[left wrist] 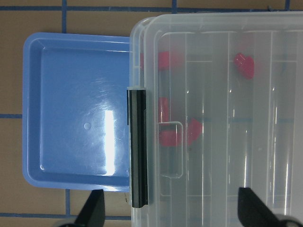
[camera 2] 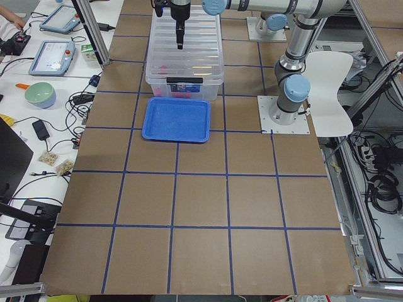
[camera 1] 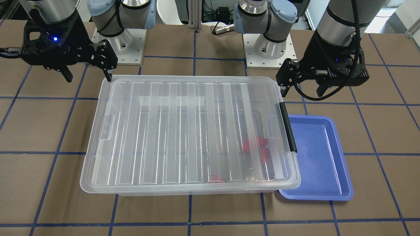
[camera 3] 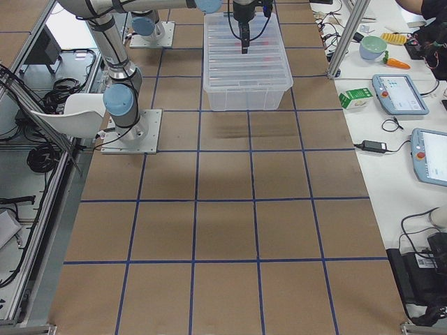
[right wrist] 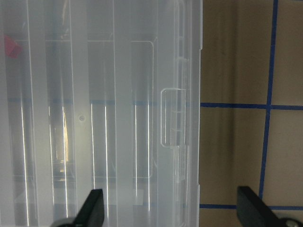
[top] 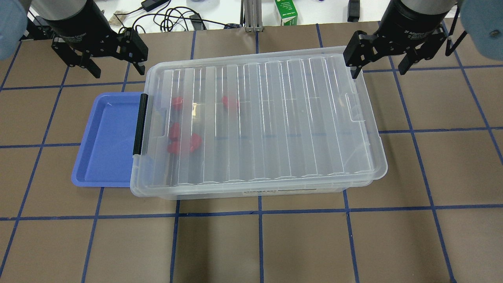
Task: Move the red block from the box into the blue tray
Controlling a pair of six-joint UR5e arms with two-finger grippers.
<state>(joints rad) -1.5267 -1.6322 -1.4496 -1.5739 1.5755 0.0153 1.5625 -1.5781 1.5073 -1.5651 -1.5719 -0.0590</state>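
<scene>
Red plastic blocks (top: 191, 143), small and blurred, lie inside the lidded clear plastic box (top: 255, 188) with ribbed top, toward its left end by the black latch bar (top: 140, 124). Just beside that end sits the shallow, glossy periwinkle-blue tray (top: 110, 137). The left tool (top: 118, 73) and right tool (top: 379, 72) hang with fingers apart over the box's far corners.

red blocks (left wrist: 177, 135): ahead of the left gripper (left wrist: 170, 215), between its fingers (left wrist: 94, 210); smeared by the ribbed lid (left wrist: 265, 118), so pegs and count are unclear.
blue tray (left wrist: 75, 109): ahead of the finger off the lid; its inner edge is hidden under the lid rim and black latch (left wrist: 138, 146).
left gripper: fingers cut off by the wrist view's lower edge.
right gripper (right wrist: 173, 210): fingers (right wrist: 92, 208) cut off likewise.
side views: both grippers too small to judge.
</scene>
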